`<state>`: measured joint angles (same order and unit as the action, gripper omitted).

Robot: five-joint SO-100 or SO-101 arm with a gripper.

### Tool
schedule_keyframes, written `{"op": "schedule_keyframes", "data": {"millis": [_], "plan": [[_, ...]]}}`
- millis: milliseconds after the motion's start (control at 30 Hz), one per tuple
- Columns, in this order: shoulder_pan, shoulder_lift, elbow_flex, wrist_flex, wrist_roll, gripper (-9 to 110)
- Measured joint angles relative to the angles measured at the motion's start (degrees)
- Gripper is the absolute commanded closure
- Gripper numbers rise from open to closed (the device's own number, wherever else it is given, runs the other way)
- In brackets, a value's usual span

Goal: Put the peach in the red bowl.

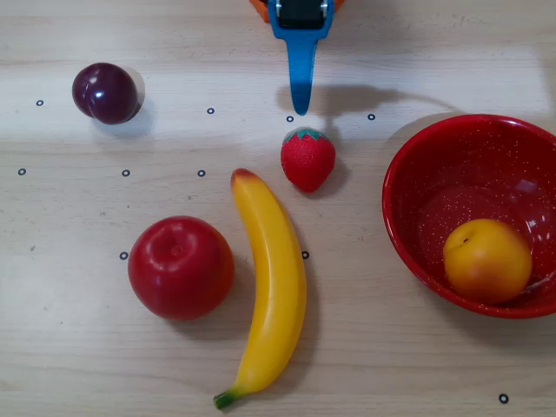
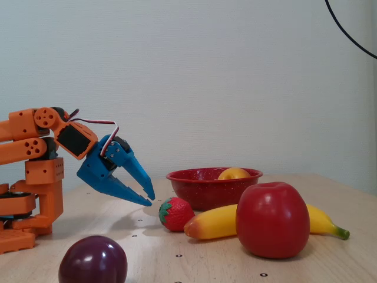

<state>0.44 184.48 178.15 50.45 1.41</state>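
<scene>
Round orange-yellow plastic peach (image 1: 487, 260) with a reddish blush lying inside the large glossy red speckled bowl (image 1: 434, 165), toward its lower right in the overhead view; from the fixed view only its yellow top (image 2: 234, 173) peeking over the bowl's rim (image 2: 194, 175). Blue two-finger gripper (image 2: 149, 197) on the orange arm (image 2: 29, 147) hanging empty above the pale wooden table (image 1: 391, 365), fingertips slightly apart and angled downward, well clear of the bowl. Seen from overhead as a narrow blue wedge (image 1: 301, 106) pointing down from the top edge, tip just above the small red plastic strawberry (image 1: 307, 159) with its green cap, not touching it. Long yellow plastic banana (image 1: 271, 287) lying lengthwise just below and left of the strawberry, green stem end toward the bottom edge. Large shiny red apple (image 1: 181, 267) sitting just left of the banana. Small dark purple plum (image 1: 106, 92) alone at upper left, well apart from the rest. Small black ring marks scattered across the tabletop. Plain white wall (image 2: 235, 76) behind, with a black cable (image 2: 347, 35) curving across the top right corner.
</scene>
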Motion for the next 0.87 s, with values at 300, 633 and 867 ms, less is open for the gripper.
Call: {"op": "schedule_keyframes", "data": {"millis": [300, 633, 867], "plan": [[0.09, 0.0, 0.0, 0.0, -2.99, 101], [0.09, 0.0, 0.0, 0.0, -2.99, 101], [0.09, 0.0, 0.0, 0.0, -2.99, 101]]}}
